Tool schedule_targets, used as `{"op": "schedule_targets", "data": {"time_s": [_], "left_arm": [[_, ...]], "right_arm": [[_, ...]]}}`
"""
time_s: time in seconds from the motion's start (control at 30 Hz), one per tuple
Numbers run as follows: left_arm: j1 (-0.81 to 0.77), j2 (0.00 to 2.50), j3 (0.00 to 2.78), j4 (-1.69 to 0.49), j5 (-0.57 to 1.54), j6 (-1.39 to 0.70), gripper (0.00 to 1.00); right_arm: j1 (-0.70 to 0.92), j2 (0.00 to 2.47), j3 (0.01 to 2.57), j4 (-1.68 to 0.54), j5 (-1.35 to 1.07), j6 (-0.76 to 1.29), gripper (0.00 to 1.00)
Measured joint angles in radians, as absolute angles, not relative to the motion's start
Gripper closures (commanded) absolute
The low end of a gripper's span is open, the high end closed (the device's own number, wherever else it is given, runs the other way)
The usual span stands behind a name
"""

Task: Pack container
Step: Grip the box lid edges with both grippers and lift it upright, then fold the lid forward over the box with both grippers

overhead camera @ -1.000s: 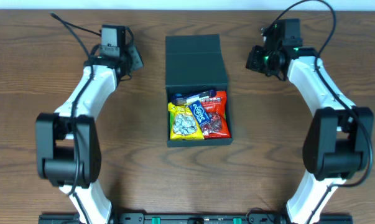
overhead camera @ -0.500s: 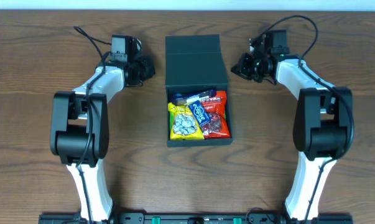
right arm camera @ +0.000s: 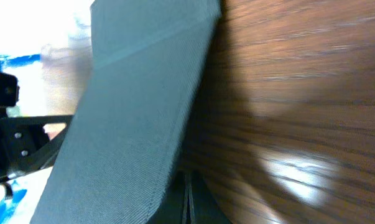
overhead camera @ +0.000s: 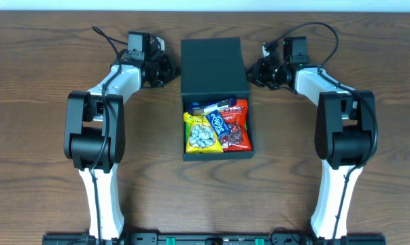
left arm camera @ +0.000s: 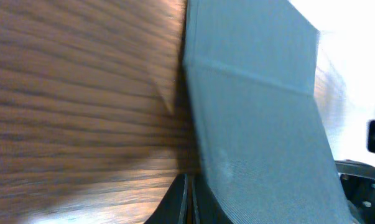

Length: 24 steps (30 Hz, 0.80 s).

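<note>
The container [overhead camera: 215,68] is a dark teal-green box in the middle of the table, its flap lid open and tilted toward the far side. Several snack packets [overhead camera: 217,126] lie in its open tray: yellow, blue and red ones. My left gripper [overhead camera: 169,69] is shut and sits at the lid's left edge. My right gripper [overhead camera: 254,72] is shut and sits at the lid's right edge. The lid fills the left wrist view [left arm camera: 255,118] beside the shut fingers [left arm camera: 188,202], and the right wrist view [right arm camera: 131,118] beside those shut fingers [right arm camera: 187,202].
The wooden table [overhead camera: 48,102] lies all around the box. Black cables trail from both wrists toward the table's far edge [overhead camera: 205,11].
Both arms have swung inward toward the box. The grippers moved from well apart to the lid's left and right edges. The box and packets have not moved.
</note>
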<state>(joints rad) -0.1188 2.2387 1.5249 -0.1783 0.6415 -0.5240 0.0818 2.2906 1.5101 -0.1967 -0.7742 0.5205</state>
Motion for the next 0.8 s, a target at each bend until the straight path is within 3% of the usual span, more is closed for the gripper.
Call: {"op": "schedule_targets", "data": {"time_s": [0.4, 0.8], "left_arm": [[-0.107, 2.239, 1.584, -0.286, 0.764, -0.476, 0.94], [-0.107, 2.135, 1.622, -0.383, 0.780, -0.339, 0.94]], "right_arm": [[0.053, 2.290, 1.510, -0.106, -0.992, 0.514, 0.98], [0.045, 2.175, 1.510, -0.207, -1.032, 0.376, 0.99]]}}
